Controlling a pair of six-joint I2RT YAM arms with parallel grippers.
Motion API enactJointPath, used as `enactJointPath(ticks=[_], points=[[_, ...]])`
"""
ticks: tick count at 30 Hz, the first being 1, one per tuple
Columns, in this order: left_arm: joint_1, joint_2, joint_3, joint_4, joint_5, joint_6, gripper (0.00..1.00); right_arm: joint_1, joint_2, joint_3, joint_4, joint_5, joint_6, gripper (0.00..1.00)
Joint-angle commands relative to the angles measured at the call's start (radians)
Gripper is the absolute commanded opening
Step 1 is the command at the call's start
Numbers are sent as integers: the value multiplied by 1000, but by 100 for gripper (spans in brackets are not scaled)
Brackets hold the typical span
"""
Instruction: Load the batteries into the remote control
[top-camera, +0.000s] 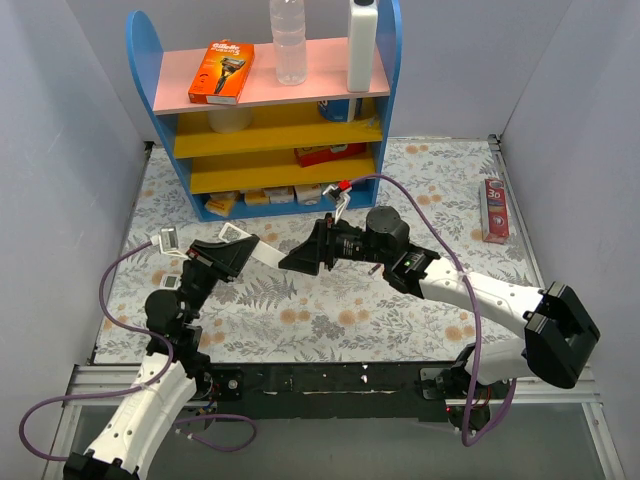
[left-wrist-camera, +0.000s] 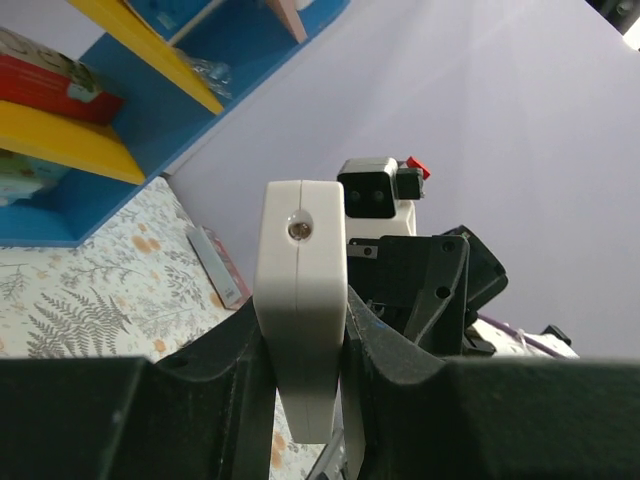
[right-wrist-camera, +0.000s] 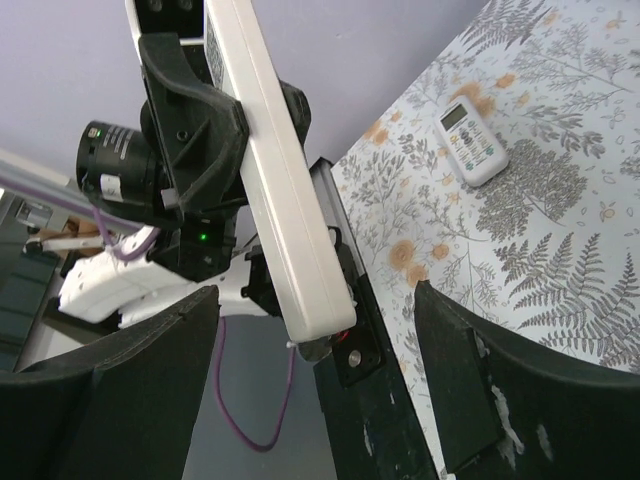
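Here, remote control (left-wrist-camera: 300, 250) clamped in left hand (left-wrist-camera: 302, 325).

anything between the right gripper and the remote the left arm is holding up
Nothing visible does. In the right wrist view, the remote control is clamped in the left gripper. Its free end points into the gap of the right gripper, whose jaws stand open on either side. Only open air lies between them.
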Motion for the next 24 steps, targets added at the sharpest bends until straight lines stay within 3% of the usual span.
enactJointPath(ticks=[1,16,24], points=[[1,-20,-32,-74,-120,8,0,23,39,54,18,126,30,86],[1,29,-64,-41,-163,-14,0,87,157,118,-2,350,117,87],[1,31,-80,-18,-169,-25,0,87,197,138,-4,381,148,83]])
